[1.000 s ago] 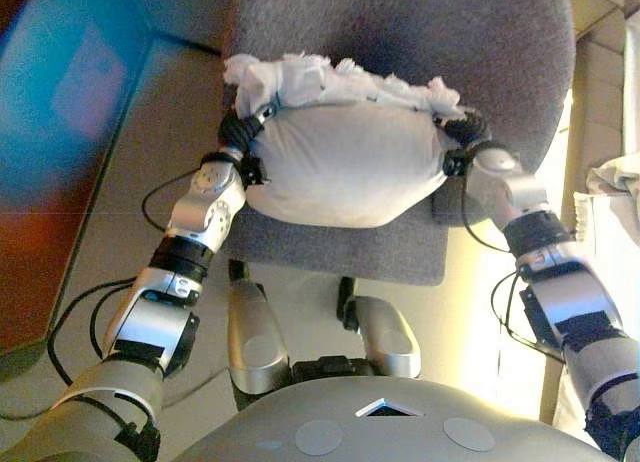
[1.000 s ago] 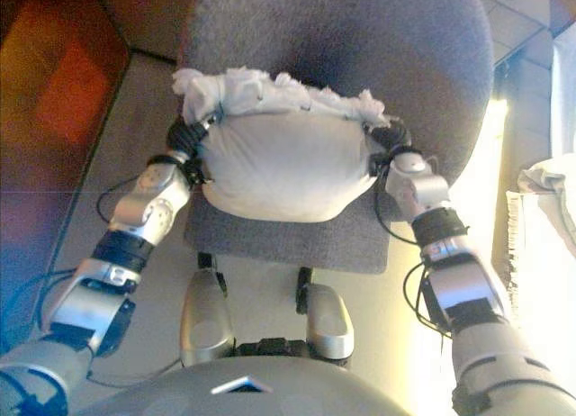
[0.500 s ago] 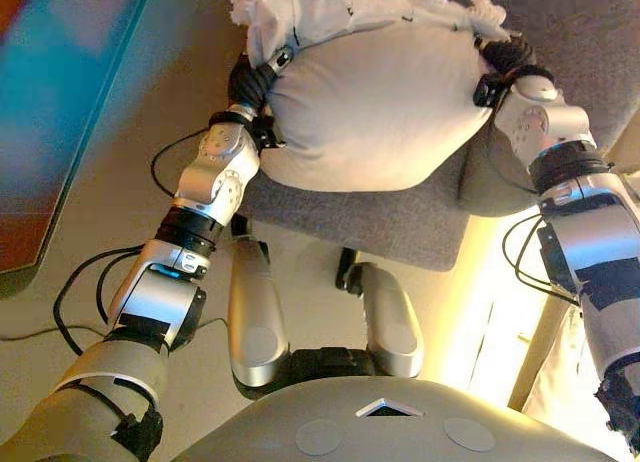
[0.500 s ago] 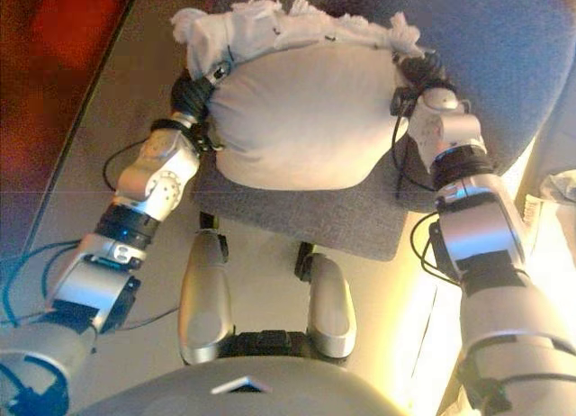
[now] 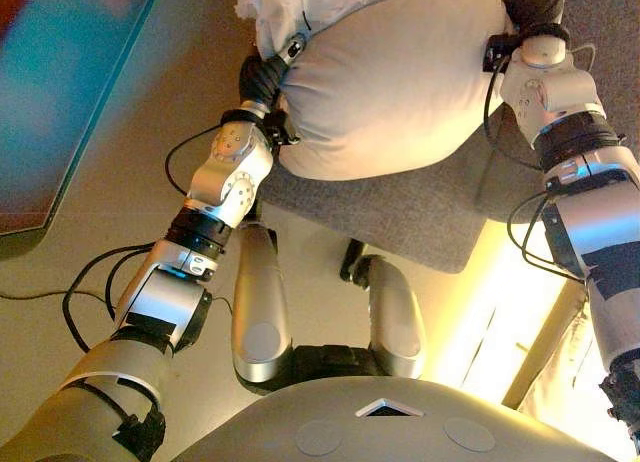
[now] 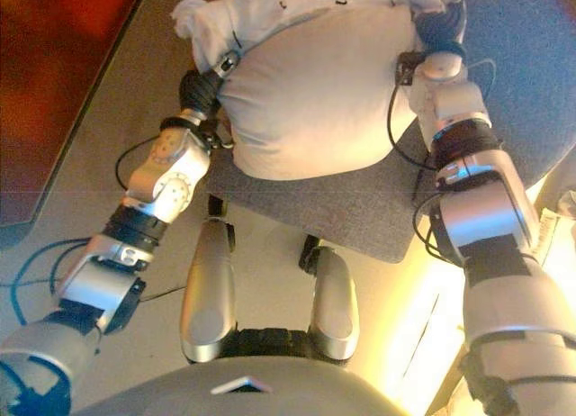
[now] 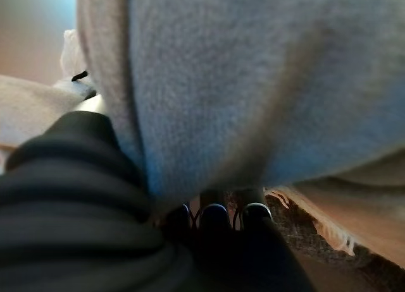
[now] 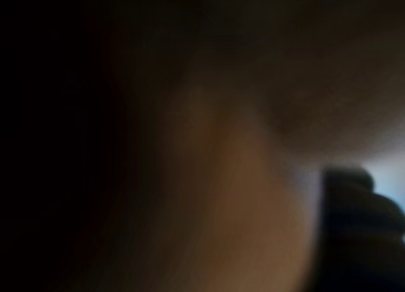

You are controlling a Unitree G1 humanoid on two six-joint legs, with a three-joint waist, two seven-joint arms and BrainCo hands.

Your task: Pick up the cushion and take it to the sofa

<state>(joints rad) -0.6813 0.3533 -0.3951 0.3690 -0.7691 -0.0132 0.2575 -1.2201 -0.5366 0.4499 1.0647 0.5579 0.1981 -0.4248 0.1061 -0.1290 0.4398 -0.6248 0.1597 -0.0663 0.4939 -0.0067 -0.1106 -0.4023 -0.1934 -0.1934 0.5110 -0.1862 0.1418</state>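
Two hands on the cushion, one at each end: the left hand at its left end and the right hand at its right. Their fingers are buried in the fabric, so I cannot tell how they're set. Since a moment ago it has come up off the grey chair seat and now hangs above it. Pickup looks done; no sofa in sight yet. That chair sits directly ahead.

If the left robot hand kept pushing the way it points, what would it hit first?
The cushion: the left robot hand already presses into its side. Beyond it probably comes the right robot hand, though depth is unclear.
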